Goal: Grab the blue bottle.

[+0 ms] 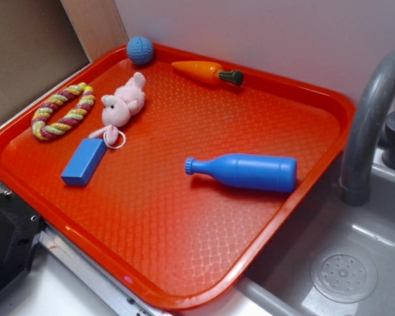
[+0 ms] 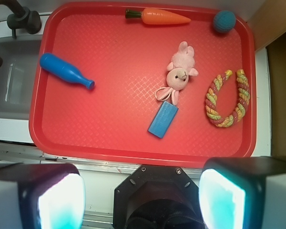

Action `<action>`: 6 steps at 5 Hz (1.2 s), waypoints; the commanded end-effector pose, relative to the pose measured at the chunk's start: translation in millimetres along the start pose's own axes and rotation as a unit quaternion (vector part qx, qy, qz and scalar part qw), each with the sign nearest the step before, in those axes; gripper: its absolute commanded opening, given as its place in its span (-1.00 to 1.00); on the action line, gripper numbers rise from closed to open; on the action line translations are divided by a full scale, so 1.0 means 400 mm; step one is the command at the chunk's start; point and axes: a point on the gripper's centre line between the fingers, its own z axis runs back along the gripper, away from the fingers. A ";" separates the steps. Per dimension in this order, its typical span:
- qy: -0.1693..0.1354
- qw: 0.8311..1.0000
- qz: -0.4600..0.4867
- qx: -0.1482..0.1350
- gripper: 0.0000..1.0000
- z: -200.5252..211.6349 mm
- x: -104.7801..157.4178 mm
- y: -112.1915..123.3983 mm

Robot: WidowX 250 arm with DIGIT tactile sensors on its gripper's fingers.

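Lying on its side on the red tray (image 1: 184, 263), the blue bottle (image 1: 243, 172) is a solid bright-blue plastic toy with a cylindrical body, a narrow neck and a ridged rim; its base points toward the tray edge next to the sink (image 1: 355, 263) and grey faucet (image 1: 368, 118). Well apart from it are a flat blue block (image 1: 83, 162), a pink plush bunny (image 1: 124, 102), a striped rope ring (image 1: 62, 110), an orange carrot (image 1: 204, 71) and a small blue crocheted ball (image 1: 140, 50). Nothing touches or covers the bottle. In the wrist view the gripper (image 2: 142, 200) sits off the tray's near edge, fingers (image 2: 57, 200) spread wide apart and empty, well away from the bottle.
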 end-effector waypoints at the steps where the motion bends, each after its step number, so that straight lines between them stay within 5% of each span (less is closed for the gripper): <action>1: 0.000 1.000 0.000 0.000 1.00 0.000 0.000 0.000; 2: -0.016 0.992 -0.127 0.012 1.00 -0.049 0.070 -0.045; 4: -0.044 0.930 -0.364 -0.016 1.00 -0.158 0.175 -0.141; 6: -0.004 0.903 -0.430 -0.017 1.00 -0.318 0.249 -0.277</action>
